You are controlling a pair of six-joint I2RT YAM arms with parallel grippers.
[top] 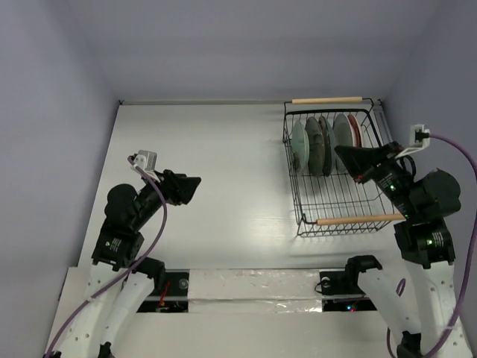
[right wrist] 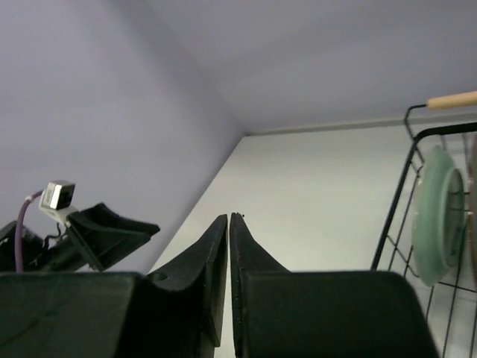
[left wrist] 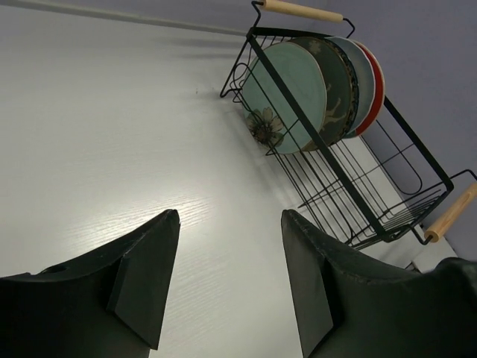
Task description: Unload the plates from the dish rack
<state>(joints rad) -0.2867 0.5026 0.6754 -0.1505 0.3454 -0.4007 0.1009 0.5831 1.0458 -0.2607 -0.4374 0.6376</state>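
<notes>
I have the right gripper (top: pixel 341 151), fingers pressed together, over the dish rack (top: pixel 358 219), just beside the upright plates (top: pixel 324 142) at its far end. The left gripper (left wrist: pixel 231 220), fingers spread, sits well apart.

Lab booth: plain walls (top: pixel 223 45), white table (top: pixel 223 171)

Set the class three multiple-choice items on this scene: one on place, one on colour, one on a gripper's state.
1. In the dish rack, the plates are: A at the near end; B at the far end; C spread along its whole length.
2. The leftmost plate is: A pale green; B red; C yellow.
3. The right gripper is: A open; B shut on a plate; C shut, empty.
Answers: B, they cluster by the far handle; A, green ends the row's left side; C, its fingers meet with nothing between.
</notes>
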